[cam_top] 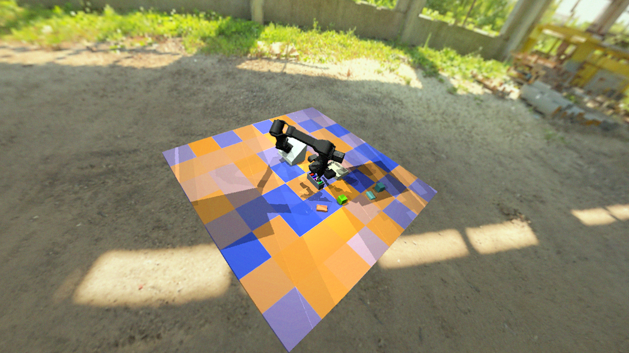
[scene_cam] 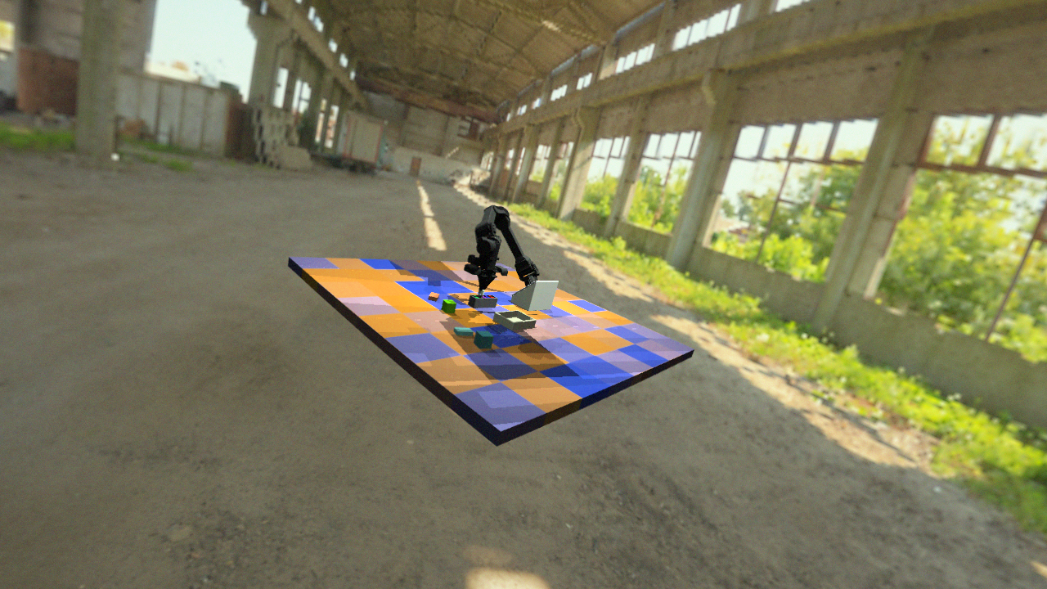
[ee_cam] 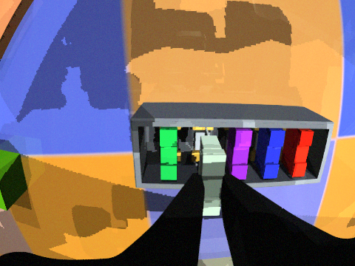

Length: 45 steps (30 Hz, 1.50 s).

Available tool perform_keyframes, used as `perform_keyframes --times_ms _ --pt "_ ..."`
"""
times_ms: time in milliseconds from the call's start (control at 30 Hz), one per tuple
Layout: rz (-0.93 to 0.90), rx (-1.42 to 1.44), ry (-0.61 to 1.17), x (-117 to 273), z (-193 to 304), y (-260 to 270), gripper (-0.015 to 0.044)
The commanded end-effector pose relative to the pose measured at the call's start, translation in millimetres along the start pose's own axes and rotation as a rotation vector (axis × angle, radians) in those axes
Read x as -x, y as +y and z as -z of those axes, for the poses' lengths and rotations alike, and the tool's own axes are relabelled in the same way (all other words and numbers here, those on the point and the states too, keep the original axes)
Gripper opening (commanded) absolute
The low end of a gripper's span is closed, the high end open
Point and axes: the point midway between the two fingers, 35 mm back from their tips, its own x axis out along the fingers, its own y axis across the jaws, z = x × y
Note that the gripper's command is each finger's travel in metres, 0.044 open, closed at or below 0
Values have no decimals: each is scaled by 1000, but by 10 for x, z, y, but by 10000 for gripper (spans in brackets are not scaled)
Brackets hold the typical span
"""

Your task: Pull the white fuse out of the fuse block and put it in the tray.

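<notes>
"What is the tool (cam_top: 319,177) (scene_cam: 483,291) (ee_cam: 210,183) doing?"

"It is squeezing the white fuse (ee_cam: 212,162). The fuse is up between its two black fingers. It is over the fuse block (cam_top: 315,180) (scene_cam: 482,301) (ee_cam: 233,112)."

"What sits in the block?"

"A green fuse (ee_cam: 168,154) is on one side of the tool. A purple one, a blue one and a red one are on the other side."

"What is the desk (cam_top: 294,294) (scene_cam: 527,395) like?"

"It's flat, with lots of squares! Some are orange, some are bright blue, and some are pale purple or pinkish. Its side edge is very dark. Shadows lie across the squares near the tool and farther from it."

"Where is the tray (cam_top: 341,173) (scene_cam: 514,324)?"

"On the desk, near the tool, but lower down. The white fuse is not in it."

"And the room?"

"It's a big old hall, all around the tool and well past the desk. The ground looks brown and dusty, with bright patches of sun. There are tall posts and big window holes. Green grass grows along the wall, and leafy bushes are outside. The roof is high up over everything."
</notes>
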Motion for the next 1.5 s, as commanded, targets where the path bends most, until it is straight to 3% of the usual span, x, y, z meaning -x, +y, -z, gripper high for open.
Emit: perform_keyframes --times_ms 0,767,1467 --pt "2 -3 4 23 4 -4 0" --pt "3 -3 5 278 13 -5 0" --pt "1 -1 23 347 1315 -135 0"
